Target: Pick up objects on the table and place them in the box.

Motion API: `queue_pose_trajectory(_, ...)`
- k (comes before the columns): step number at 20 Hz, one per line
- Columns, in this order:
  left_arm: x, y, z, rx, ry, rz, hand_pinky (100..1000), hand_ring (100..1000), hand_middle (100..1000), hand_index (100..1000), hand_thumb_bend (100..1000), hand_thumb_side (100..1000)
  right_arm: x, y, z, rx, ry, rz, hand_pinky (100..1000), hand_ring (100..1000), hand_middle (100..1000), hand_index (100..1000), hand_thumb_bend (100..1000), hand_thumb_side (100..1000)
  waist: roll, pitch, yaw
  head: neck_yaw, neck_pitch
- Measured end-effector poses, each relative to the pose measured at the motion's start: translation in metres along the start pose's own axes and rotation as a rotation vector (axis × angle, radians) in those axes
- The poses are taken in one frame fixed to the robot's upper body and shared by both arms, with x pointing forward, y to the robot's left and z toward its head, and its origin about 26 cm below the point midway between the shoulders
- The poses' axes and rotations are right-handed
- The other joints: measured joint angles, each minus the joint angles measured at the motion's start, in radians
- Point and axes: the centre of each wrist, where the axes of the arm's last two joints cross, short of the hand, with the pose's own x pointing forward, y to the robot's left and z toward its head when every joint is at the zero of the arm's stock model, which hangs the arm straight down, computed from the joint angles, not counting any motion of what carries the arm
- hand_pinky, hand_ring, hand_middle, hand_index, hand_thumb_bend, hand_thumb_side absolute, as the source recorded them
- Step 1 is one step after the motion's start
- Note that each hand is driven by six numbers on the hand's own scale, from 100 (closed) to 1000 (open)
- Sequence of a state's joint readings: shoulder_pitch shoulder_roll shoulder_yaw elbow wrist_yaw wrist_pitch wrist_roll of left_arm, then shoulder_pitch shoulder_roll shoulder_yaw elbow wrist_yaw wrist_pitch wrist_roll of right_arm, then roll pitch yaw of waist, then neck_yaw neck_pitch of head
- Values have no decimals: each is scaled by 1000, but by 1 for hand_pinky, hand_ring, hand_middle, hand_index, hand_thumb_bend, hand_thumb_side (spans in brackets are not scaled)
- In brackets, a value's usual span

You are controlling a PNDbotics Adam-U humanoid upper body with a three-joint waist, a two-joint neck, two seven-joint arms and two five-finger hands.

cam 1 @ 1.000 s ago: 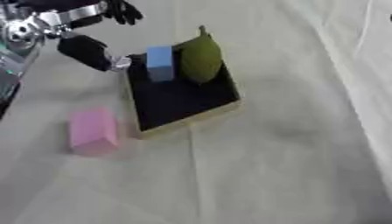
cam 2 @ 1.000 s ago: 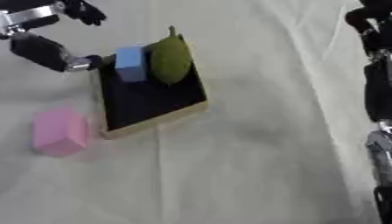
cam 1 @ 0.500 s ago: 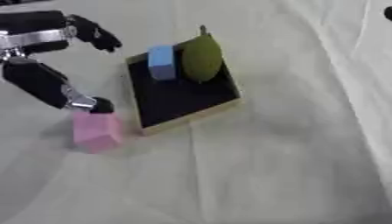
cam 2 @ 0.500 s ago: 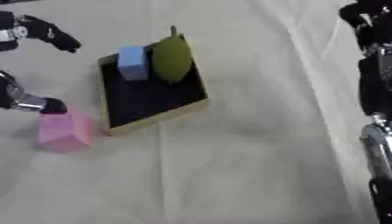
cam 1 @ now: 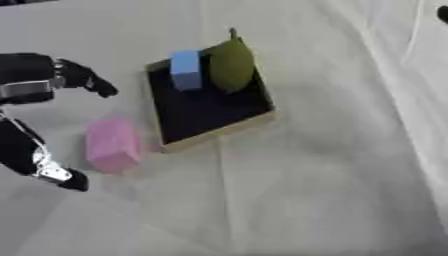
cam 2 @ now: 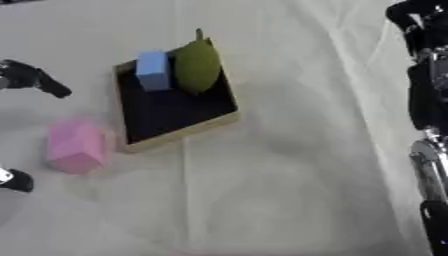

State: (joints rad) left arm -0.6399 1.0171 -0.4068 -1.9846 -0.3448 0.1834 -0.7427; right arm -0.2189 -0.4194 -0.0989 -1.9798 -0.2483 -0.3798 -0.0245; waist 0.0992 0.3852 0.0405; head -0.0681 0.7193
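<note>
The pink block (cam 1: 112, 145) lies on the desk (cam 1: 315, 190) just left of the box (cam 1: 210, 107), which holds a blue block (cam 1: 185, 70) and green fruit (cam 1: 231, 65); the left robot hand (cam 1: 39, 80) is spread apart around it, untouching; only the right eye view shows the right arm (cam 2: 429, 100), its robot hand's fingers unclear.

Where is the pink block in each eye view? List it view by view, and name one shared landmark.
Left eye view: pink block at lower left, just left of the box.
Right eye view: pink block at far left, below mid-height.
Shared landmark: the box's light front rim beside it.
</note>
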Motion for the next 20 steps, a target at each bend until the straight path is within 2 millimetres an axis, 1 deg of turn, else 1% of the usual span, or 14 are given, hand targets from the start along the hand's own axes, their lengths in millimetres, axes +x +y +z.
queue_pose_trajectory(7,-16,-9,-6,-30,84,-11,965,898,823,935,823,386,0,0,0,4,4,-1,896,963,641,815,100,633,0,0,-9,5,0)
queue_pose_trajectory(12,-28,-18,-16,-62,110,0,965,897,821,933,807,398,0,0,0,5,6,-2,897,964,641,815,100,633,0,0,-15,9,0)
queue_pose_trajectory(16,-31,-23,-22,-92,100,10,962,895,819,931,804,392,0,1,0,6,6,-2,897,965,641,815,100,634,0,0,-17,11,0)
queue_pose_trajectory(20,-34,-27,-28,-118,105,7,962,900,823,933,827,385,0,1,0,6,7,-4,897,966,641,815,100,634,0,0,-20,14,0)
